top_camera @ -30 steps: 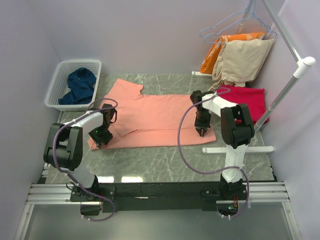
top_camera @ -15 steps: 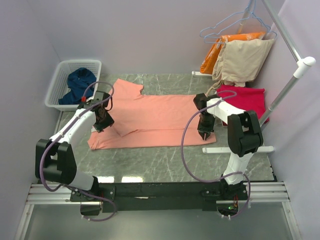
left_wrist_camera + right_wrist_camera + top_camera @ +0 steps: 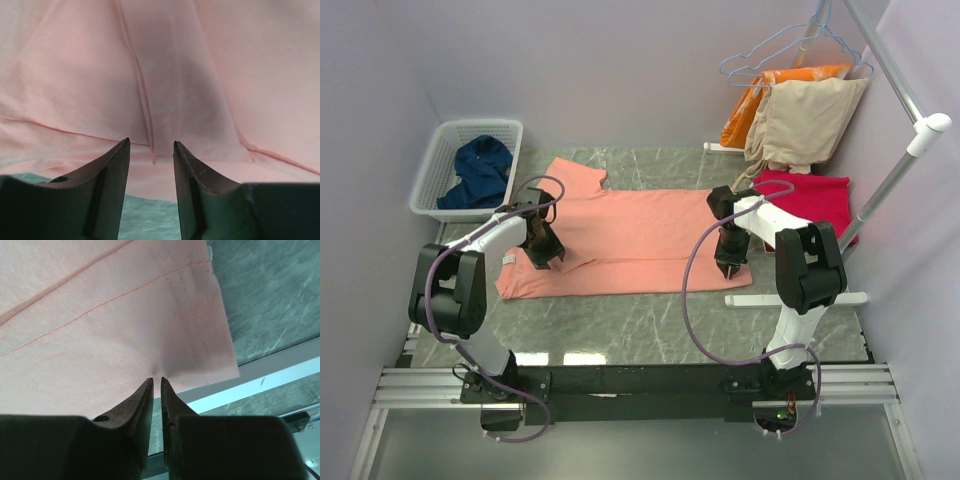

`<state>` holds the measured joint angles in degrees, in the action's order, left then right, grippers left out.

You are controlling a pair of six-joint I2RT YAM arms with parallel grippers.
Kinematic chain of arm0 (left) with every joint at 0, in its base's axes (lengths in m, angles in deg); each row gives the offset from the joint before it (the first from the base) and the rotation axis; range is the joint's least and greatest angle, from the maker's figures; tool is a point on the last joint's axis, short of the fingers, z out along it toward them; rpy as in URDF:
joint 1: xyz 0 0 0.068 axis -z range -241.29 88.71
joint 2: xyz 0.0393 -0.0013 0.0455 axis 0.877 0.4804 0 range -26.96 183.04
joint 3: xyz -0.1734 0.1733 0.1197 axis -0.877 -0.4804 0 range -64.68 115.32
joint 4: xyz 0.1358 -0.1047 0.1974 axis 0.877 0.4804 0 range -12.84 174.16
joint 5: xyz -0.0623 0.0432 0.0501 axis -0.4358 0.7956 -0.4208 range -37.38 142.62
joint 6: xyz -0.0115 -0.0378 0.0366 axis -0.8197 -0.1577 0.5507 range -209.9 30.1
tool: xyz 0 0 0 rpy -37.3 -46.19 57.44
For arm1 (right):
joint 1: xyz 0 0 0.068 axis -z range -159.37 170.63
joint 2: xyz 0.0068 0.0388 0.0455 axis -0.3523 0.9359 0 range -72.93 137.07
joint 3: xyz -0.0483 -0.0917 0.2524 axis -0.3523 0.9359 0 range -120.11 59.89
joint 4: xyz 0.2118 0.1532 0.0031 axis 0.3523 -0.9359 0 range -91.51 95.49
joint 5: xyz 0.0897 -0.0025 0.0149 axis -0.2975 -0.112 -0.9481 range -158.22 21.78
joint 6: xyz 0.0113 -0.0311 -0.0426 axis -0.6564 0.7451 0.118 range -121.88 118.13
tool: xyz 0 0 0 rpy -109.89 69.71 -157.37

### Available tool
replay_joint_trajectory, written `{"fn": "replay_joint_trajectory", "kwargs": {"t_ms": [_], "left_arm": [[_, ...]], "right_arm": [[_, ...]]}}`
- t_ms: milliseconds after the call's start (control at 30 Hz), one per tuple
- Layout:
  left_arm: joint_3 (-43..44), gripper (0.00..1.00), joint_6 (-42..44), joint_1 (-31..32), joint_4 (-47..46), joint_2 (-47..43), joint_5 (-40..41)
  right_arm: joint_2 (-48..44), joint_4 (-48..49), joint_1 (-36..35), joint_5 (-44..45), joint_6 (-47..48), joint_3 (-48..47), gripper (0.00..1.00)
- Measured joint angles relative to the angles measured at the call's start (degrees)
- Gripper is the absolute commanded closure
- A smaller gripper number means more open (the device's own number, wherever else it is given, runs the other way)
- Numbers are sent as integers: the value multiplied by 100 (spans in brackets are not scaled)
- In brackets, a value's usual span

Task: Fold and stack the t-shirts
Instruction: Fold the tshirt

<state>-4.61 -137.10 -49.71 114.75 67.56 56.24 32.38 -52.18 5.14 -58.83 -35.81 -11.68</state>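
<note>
Since a moment ago the left gripper point(image 3: 549, 257) has slid inward over the salmon-pink t-shirt point(image 3: 640, 232) spread on the table point(image 3: 650, 325), jaws partly apart, holding nothing. The right gripper point(image 3: 728, 268) stays nearly closed, empty just above its hem

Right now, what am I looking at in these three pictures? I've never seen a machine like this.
These are two robot arms bolted to the near edge of a table. The wide picture looks down from above and behind them. The two close-ups come from a camera on each wrist, so the dark prongs there are that arm's own fingers. A salmon-pink t-shirt lies spread on the marbled table. The left hand is open over the shirt's sleeve end. The right hand is closed and empty just above the hem near a corner. A navy-blue t-shirt sits in a white basket. A crimson-red t-shirt lies at the far right, below the hanging clothes.
</note>
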Motion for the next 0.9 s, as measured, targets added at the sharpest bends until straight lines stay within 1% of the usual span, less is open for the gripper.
{"fn": "replay_joint_trajectory", "kwargs": {"t_ms": [67,267,300,367,400,467,500,667,767,900], "left_arm": [[0,55,2,26,-42,28,-74],[0,64,0,107,-101,291,-155],[0,68,0,127,-98,348,-166],[4,73,-4,155,-98,389,-166],[7,80,2,166,-96,391,-164],[20,83,-13,190,-90,402,-160],[57,87,0,205,-61,435,-142],[332,91,0,238,133,553,-66],[588,99,4,251,249,551,-9],[852,99,9,256,282,551,46]], "right_arm": [[0,0,0,0,-11,0,82],[0,0,0,2,-13,0,83],[0,0,0,2,-13,0,82],[0,2,0,2,-13,0,83],[0,2,0,2,-17,0,83],[0,2,0,2,-28,0,83],[2,2,0,2,-35,0,83],[0,4,0,2,-50,0,84],[2,7,0,2,-57,0,85],[2,7,0,2,-59,0,85]]}}
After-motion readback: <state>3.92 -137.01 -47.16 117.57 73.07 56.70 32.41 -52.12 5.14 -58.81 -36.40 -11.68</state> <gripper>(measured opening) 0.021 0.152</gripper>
